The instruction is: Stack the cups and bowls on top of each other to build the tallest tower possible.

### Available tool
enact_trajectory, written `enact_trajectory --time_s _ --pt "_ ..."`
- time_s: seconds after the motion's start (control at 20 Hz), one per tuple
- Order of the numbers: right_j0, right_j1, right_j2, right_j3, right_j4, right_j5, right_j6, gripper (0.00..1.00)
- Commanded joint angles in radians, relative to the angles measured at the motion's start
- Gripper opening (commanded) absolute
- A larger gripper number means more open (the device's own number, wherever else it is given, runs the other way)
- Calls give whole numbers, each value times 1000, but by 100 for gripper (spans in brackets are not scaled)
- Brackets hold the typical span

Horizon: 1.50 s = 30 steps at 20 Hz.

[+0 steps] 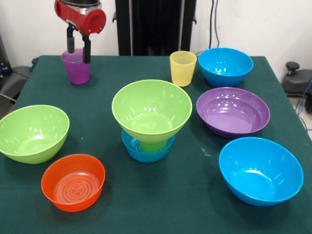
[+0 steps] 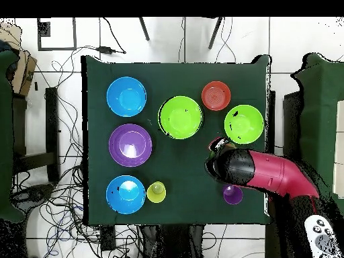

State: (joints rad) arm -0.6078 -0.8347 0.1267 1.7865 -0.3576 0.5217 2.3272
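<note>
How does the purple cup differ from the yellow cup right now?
The purple cup has the gripper straddling its rim, one finger inside; the yellow cup stands free. The purple cup is at the table's corner, the yellow cup beside a blue bowl. Both stand upright, unstacked.

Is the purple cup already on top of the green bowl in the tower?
No, the purple cup stands on the table by the gripper, away from the tower's green bowl.

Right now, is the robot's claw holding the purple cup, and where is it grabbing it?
The gripper has its fingers straddling the purple cup's rim, one outside and one inside. Whether it actually squeezes it cannot be told.
</note>
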Motion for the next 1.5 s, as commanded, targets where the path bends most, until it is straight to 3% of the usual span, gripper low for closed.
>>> enact_trajectory --time_s 0.05,0.65,1.5 --pt "15 53 57 77 -59 -27 -68 100" --pt "27 51 25 101 -61 -30 -31 100" --pt "29 123 5 75 -107 -98 -16 100"
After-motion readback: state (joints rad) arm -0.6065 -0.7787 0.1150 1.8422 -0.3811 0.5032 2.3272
